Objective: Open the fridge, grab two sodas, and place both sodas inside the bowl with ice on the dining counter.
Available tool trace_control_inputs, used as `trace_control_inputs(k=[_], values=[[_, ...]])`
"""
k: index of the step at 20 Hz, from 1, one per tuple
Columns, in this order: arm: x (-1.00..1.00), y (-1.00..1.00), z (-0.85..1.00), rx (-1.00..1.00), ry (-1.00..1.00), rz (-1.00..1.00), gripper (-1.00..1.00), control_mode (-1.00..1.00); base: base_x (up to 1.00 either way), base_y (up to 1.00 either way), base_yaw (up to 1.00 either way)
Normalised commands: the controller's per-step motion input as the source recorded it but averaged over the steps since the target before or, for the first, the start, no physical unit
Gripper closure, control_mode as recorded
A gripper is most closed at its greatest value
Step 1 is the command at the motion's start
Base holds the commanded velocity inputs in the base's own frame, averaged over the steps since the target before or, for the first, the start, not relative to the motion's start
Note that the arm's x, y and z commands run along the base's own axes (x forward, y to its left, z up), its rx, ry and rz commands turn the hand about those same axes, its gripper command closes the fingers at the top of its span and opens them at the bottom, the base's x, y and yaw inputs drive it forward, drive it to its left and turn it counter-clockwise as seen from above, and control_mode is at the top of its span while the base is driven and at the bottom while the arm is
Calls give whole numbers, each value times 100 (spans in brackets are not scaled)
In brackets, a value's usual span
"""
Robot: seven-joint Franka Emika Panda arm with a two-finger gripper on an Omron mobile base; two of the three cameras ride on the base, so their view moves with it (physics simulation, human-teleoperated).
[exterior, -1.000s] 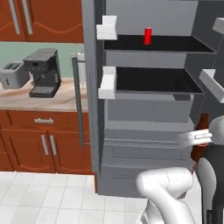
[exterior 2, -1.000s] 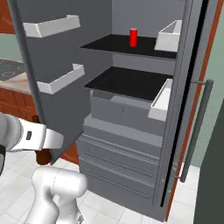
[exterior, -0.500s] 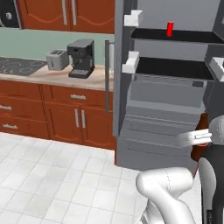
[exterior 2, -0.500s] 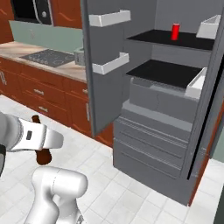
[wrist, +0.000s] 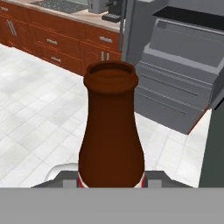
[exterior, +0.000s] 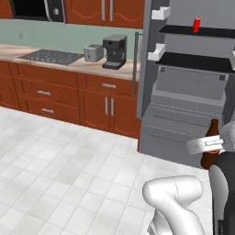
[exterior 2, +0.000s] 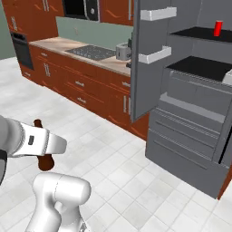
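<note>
The fingers [wrist: 111, 183] hold a brown bottle [wrist: 111, 131] between them; beyond stands the open fridge [exterior: 188, 105], a can [exterior: 196, 25] on its shelf.

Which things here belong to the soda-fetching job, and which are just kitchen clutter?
Job:
- fridge, doors open
- red soda can on its upper shelf
- brown bottle, held in the gripper

Clutter:
- coffee machine
- toaster
- stovetop
</note>
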Motion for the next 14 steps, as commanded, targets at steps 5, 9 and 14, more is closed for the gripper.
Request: trace_control_inputs(k=[5, 9, 14], values=[[0, 0, 0, 0, 0, 0, 100, 100, -99, 39, 26], [0, 0, 0, 0, 0, 0, 100, 100, -99, 59, 21], [0, 0, 0, 0, 0, 0, 100, 100, -99, 71, 19]])
